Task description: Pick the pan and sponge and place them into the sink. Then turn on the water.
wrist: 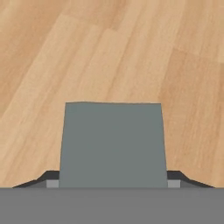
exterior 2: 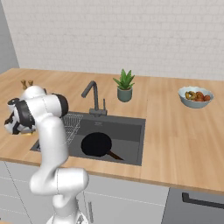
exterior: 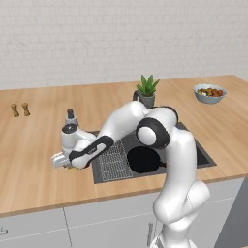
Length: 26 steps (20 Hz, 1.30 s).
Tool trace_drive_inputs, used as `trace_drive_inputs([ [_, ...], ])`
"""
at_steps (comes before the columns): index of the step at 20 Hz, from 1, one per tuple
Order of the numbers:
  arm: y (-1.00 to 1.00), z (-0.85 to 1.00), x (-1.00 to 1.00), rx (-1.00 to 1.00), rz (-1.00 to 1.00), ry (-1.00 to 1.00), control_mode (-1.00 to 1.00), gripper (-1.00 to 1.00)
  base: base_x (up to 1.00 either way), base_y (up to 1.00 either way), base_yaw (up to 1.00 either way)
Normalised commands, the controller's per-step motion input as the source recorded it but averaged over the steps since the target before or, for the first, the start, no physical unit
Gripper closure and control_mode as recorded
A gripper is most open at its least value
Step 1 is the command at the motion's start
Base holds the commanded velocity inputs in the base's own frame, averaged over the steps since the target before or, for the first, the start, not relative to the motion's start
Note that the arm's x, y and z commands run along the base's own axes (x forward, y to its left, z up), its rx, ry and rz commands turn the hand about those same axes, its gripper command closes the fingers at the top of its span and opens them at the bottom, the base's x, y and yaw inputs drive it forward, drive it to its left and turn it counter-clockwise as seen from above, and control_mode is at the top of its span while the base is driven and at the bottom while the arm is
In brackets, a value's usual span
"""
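The sponge (wrist: 113, 144) lies flat on the wooden counter, grey-green top up, left of the sink (exterior 2: 127, 131). My gripper (wrist: 113, 177) is straight above it, and both fingertips (wrist: 52, 178) sit flush against its two sides. In the left base view the gripper (exterior: 65, 164) is low over the counter, with a sliver of the sponge's yellow underside (exterior: 71, 168) beneath it. The black pan (exterior: 143, 160) (exterior 2: 96, 144) rests in the basin, its handle pointing to the front right. No water runs from the dark faucet (exterior 2: 92, 94).
A wire rack (exterior 2: 72, 122) fills the sink's left side, close to my hand. A grey dispenser (exterior: 71, 115) stands just behind the gripper. Two shakers (exterior: 20, 110), a potted plant (exterior 2: 124, 85) and a fruit bowl (exterior 2: 195, 97) stand farther back.
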Motion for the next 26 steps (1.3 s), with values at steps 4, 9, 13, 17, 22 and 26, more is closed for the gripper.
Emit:
trace_drive_inputs([
  [4,0.00,0.45,0.00,-0.01,-0.03,0.00,-1.00,1.00,0.00,0.00,0.00],
  [9,-0.24,0.45,-0.34,-0.01,-0.01,0.00,-1.00,1.00,0.00,0.00,0.00],
  [13,-0.64,0.41,-0.50,0.00,-0.05,0.00,-1.00,1.00,0.00,0.00,0.00],
  [17,-0.74,0.41,-0.21,0.00,-0.08,0.00,-1.00,1.00,0.00,0.00,0.00],
  [22,-0.66,0.33,-0.14,0.00,-0.07,0.00,-1.00,1.00,0.00,0.00,0.00],
  [26,-0.69,0.04,-0.29,0.00,-0.03,0.00,-1.00,1.00,0.00,0.00,0.00],
])
